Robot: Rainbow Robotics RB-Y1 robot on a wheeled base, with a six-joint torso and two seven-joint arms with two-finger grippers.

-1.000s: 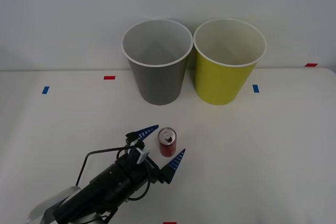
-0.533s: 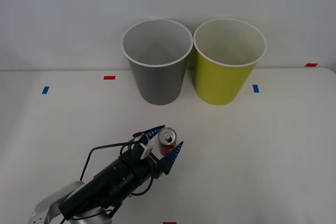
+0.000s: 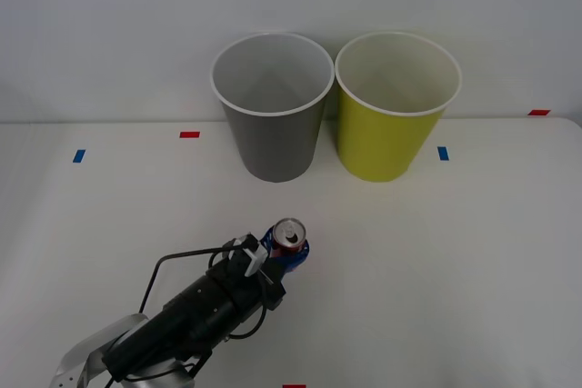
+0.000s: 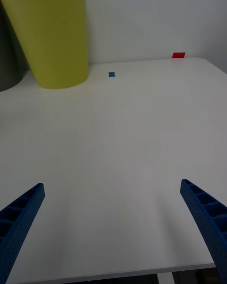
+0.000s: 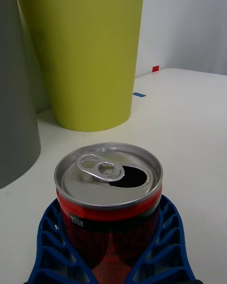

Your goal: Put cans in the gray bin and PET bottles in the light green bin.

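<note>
Now our left gripper [image 3: 284, 256] clamps the can [image 3: 290, 241] upright, ready for the gray bin [image 3: 271, 124]. Our right gripper [image 4: 113, 227] idles, fingers spread.

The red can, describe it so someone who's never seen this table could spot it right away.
On the white table, two tall bins stand at the back: the gray bin and the light green bin. In front of the gray one, nearer the robot, the left gripper is shut around the red can. It is far smaller than the bins, upright, with a silver top and an opened pull tab.
</note>
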